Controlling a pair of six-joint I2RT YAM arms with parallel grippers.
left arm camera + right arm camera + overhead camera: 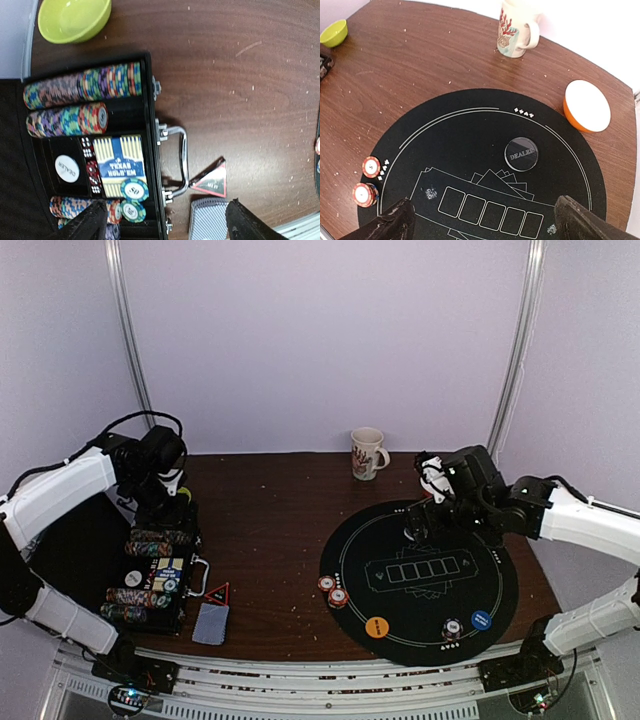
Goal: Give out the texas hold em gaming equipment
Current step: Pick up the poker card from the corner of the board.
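The table (pixel 270 540) is dark brown wood with little pale crumbs on it, and the walls (pixel 320 340) are pale purple. Reading the top view as a clock, a small pile of grey-blue playing cards (pixel 211 623) lies at 7 o'clock by the near edge. A red triangle (pixel 218 592) is just past it. Beside them is an open black case (pixel 151 125) with rows of many-colored chips (pixel 82 85). The left gripper (pixel 166 212) hangs over it, fingers spread wide and holding nothing. On the right lies a round black mat (pixel 350 550). Red-and-white poker chips (pixel 332 590) sit in two spots at its 9 o'clock edge. An orange button (pixel 377 626) is at 7 and a blue button (pixel 481 620) at 4. There may be one more chip at 5, but it is too small to be sure. The right gripper (pixel 485 202) hangs over the mat's far side, also wide open and empty. The clear button (pixel 521 154) marked DEALER is just ahead of it. A white mug (pixel 367 452) stands at the far edge.
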